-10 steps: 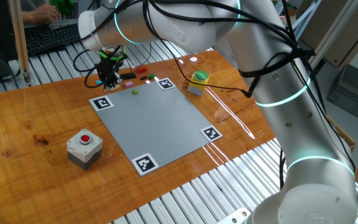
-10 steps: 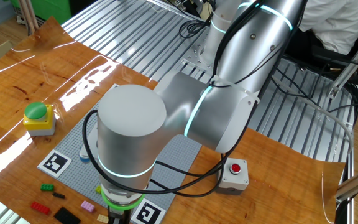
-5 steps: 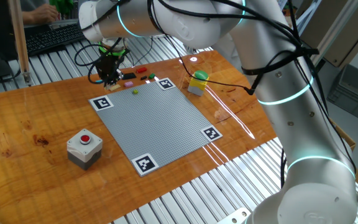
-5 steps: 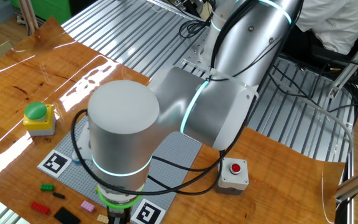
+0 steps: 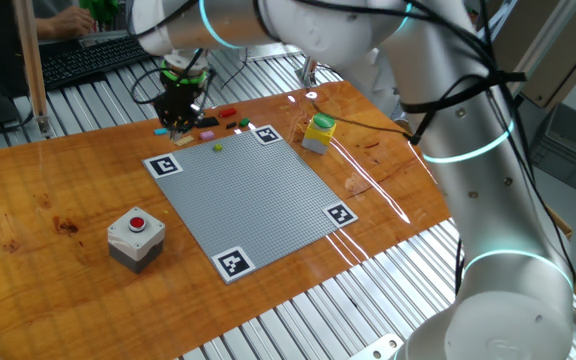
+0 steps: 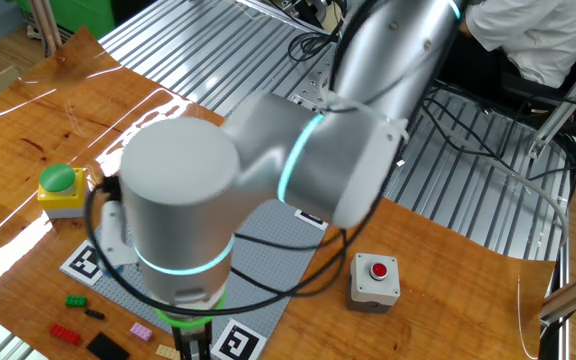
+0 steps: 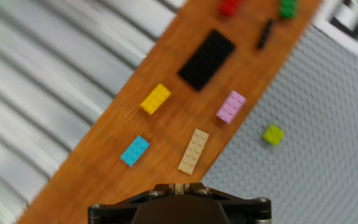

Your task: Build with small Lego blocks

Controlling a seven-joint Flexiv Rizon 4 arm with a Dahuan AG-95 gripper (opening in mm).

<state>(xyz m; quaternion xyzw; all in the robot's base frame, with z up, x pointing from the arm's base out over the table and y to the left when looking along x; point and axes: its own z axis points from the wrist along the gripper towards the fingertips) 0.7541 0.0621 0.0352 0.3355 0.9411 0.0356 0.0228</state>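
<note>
The small Lego blocks lie on the wood beside the grey studded plate (image 5: 248,195). The hand view shows a yellow one (image 7: 155,98), a blue one (image 7: 135,150), a tan one (image 7: 193,151), a pink one (image 7: 231,106), a black flat piece (image 7: 206,60) and a red one (image 7: 229,6). A yellow-green one (image 7: 273,134) sits on the plate. My gripper (image 7: 178,185) hangs above the tan and blue blocks, its jaws shut on a small pale piece that barely shows. From the side the gripper (image 5: 180,125) is clear of the table, over the plate's far left corner.
A grey box with a yellow-and-green cap (image 5: 318,132) stands off the plate's far right corner. A grey box with a red button (image 5: 135,238) sits to the plate's left. Metal slats border the wooden top close behind the blocks. The arm hides much of the plate in the other fixed view.
The gripper has risen from just above the blocks to a higher spot, shifting slightly back. Its jaws stay shut. The blocks on the table have not moved.
</note>
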